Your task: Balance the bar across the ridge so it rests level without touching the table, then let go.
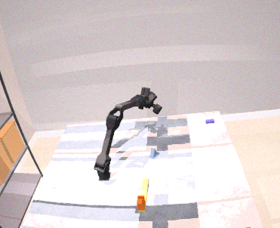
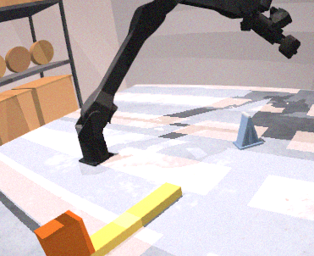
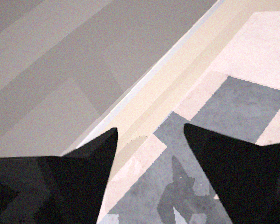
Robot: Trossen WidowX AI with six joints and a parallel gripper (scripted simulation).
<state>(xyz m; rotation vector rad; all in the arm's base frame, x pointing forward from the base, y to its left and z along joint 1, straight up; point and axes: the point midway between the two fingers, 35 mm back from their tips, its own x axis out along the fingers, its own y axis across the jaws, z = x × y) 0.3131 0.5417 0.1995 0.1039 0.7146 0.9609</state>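
Observation:
A yellow bar [image 1: 144, 187] [image 2: 139, 212] with an orange block [image 1: 140, 203] [image 2: 64, 235] at one end lies flat on the table near the front. A light blue wedge-shaped ridge [image 1: 153, 152] [image 2: 247, 131] stands upright mid-table, apart from the bar. My gripper [image 1: 156, 108] [image 2: 289, 44] [image 3: 150, 129] is open and empty, held high in the air above the far part of the table, well away from both bar and ridge. The wrist view shows only my two dark fingertips over the table's far edge and the wall.
A small purple block [image 1: 210, 121] lies at the table's far right. A metal shelf [image 1: 14, 124] [image 2: 68, 55] with orange boxes and round things stands to the left of the table. The arm's base [image 1: 102, 171] [image 2: 92, 148] sits left of the bar.

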